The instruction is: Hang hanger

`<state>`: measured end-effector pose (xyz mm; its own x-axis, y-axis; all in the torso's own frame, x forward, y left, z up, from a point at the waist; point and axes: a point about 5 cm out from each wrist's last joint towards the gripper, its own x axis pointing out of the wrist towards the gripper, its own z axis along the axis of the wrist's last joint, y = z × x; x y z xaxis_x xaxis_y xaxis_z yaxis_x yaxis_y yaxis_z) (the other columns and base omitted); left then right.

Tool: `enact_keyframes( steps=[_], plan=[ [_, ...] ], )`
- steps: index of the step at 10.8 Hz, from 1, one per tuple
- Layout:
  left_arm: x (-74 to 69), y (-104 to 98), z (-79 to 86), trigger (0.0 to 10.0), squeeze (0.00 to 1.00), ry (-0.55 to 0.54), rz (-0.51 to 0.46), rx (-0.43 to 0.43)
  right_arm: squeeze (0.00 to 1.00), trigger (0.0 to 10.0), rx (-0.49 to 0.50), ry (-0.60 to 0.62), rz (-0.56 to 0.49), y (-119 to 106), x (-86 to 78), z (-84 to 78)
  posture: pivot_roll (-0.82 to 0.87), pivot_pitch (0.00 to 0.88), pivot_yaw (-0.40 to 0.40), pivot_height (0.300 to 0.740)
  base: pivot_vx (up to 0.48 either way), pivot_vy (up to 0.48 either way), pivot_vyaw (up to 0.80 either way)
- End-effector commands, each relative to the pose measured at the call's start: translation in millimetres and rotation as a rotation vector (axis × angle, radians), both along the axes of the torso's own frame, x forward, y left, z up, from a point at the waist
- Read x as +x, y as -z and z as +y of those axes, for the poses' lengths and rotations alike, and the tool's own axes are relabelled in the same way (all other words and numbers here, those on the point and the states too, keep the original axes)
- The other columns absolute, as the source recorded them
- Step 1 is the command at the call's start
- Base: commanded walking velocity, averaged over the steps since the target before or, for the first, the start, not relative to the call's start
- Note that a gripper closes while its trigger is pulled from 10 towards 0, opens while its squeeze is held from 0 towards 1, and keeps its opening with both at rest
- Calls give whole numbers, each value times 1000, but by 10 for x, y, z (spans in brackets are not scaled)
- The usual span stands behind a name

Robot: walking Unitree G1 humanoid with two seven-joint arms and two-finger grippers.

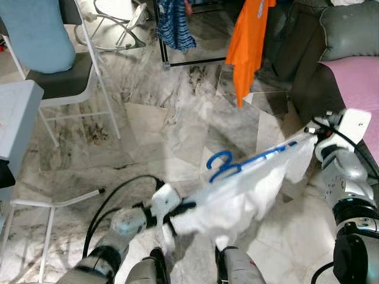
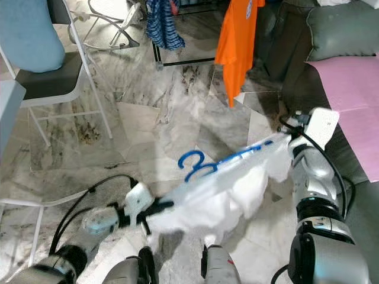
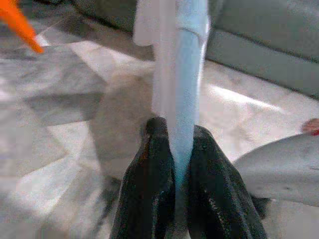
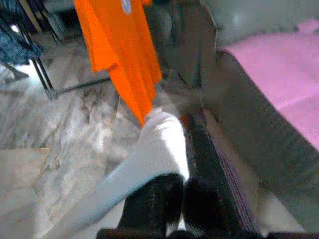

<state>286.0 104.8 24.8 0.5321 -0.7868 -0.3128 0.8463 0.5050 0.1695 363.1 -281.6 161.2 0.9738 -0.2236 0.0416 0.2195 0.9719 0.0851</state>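
A blue plastic hanger [image 1: 228, 165] carries a white garment [image 1: 237, 201] and is held low in front of me, its hook pointing left. My left gripper [image 1: 180, 210] is shut on the garment-covered left end of the hanger [image 3: 180, 134]. My right gripper [image 1: 309, 135] is shut on the right end, where white cloth [image 4: 162, 149] is pinched between its fingers. The hanger tilts up toward the right.
An orange shirt [image 1: 249, 41] and a blue patterned garment [image 1: 174, 23] hang from a black rack [image 1: 189, 61] ahead. A dark sofa with a pink blanket [image 1: 355, 83] is at right. A white chair with a blue cushion [image 1: 35, 35] stands at left on the marble floor.
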Motion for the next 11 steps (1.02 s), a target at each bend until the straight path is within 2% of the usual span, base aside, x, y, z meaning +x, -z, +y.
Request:
enact_keyframes(
  steps=[1,2,3,4,5,6,7,8,9,10,11],
  plan=[
    [-144,264,286,0,0,-91,108,151,0,0,-34,31,-122,-279,-20,-86,-297,232,56,740,0,0,0],
    [-137,305,315,0,0,-134,102,220,0,0,-27,13,-148,-314,-25,-13,-297,232,56,740,0,0,0],
    [-84,335,308,0,0,-273,90,260,0,0,-5,-52,-178,-295,-55,241,-303,230,61,740,0,0,0],
    [-66,340,298,0,0,-325,102,250,0,0,7,-69,-176,-266,-68,314,-308,229,64,740,0,0,0],
    [-28,346,278,0,0,-435,140,214,0,0,25,-107,-161,-185,-90,453,-317,228,65,740,0,0,0],
    [15,363,179,0,0,-617,225,144,0,0,60,-155,-106,29,-139,698,-323,222,66,740,0,0,0],
    [20,366,67,0,0,-669,267,95,0,0,66,-186,-67,118,-172,825,-323,219,65,740,0,0,0],
    [35,351,-12,0,0,-705,300,41,0,0,68,-192,-34,192,-187,870,-323,213,64,740,0,0,0],
    [100,275,-89,0,0,-774,306,-61,0,0,58,-208,35,375,-223,938,-318,201,63,740,0,0,0],
    [150,216,-93,0,0,-821,292,-126,0,0,61,-223,68,483,-256,987,-312,192,63,740,0,0,0],
    [215,137,-83,0,0,-873,295,-233,0,0,62,-232,102,599,-299,1039,-301,174,63,740,0,0,0]
  ],
)
